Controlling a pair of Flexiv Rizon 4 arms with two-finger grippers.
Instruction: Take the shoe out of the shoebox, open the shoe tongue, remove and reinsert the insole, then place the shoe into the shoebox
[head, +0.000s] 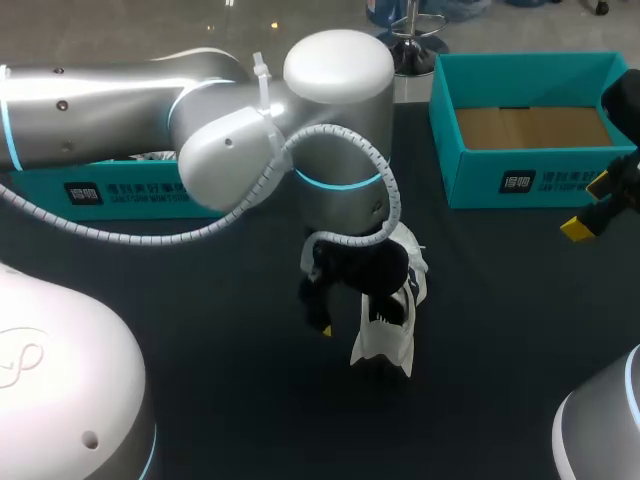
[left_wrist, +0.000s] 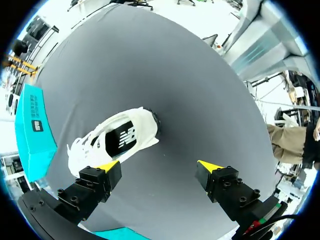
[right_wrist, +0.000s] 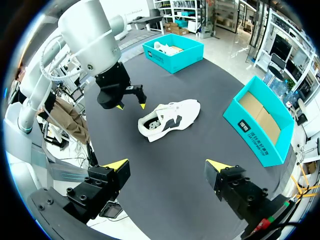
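Observation:
A white shoe (head: 388, 318) with a black side patch lies on the dark table, outside both boxes. My left gripper (head: 345, 318) hangs open just above it, its fingers not touching it. In the left wrist view the shoe (left_wrist: 117, 140) lies ahead of the open left gripper (left_wrist: 157, 167), nearer one fingertip (left_wrist: 107, 166). From the right wrist view the shoe (right_wrist: 170, 117) lies past my open right gripper (right_wrist: 167, 165), with the left gripper (right_wrist: 131, 106) beside it. My right gripper (head: 590, 205) is at the table's right edge, holding nothing.
An open teal shoebox (head: 500, 180) with a bare cardboard floor stands at the back right, also seen as the teal shoebox (right_wrist: 260, 140). A second teal box (head: 110, 185) stands at the back left, partly hidden by my left arm; this second box (right_wrist: 172, 50) holds white items.

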